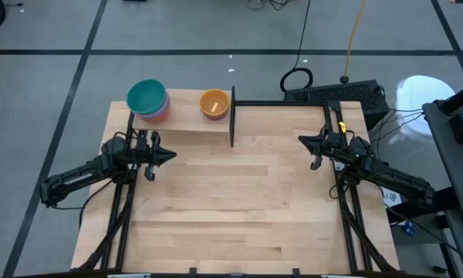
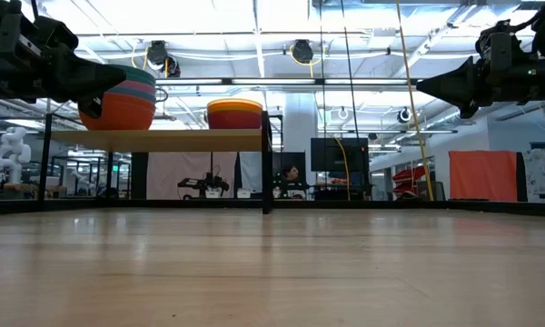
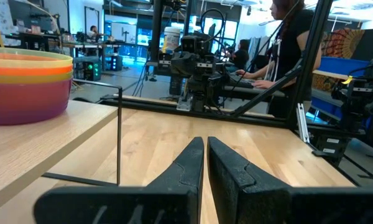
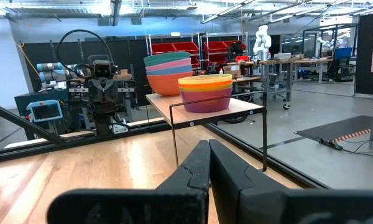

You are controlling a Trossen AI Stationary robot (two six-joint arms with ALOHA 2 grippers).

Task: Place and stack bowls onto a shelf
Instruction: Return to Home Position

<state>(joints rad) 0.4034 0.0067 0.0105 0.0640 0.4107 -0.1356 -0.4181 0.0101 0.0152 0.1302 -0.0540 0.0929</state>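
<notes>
Two stacks of bowls stand by their bases on the shelf (image 1: 187, 123), a pale wood board with a thin black upright, at the table's far left. One stack has a teal bowl on top (image 1: 147, 97), the other a yellow-orange bowl on top (image 1: 214, 102). In the right wrist view the teal-topped stack (image 4: 168, 73) stands behind the yellow-topped stack (image 4: 204, 92). My left gripper (image 1: 172, 155) hovers shut over the table, near the shelf's near edge. My right gripper (image 1: 302, 140) hovers shut at the table's right, pointing toward the shelf. Neither holds anything.
Bare butcher-block tabletop (image 1: 239, 201) spreads between and in front of both arms. The shelf's black upright (image 1: 232, 116) and a black rail (image 1: 282, 103) run along the far edge. A person sits beyond the table in the left wrist view (image 3: 286, 37).
</notes>
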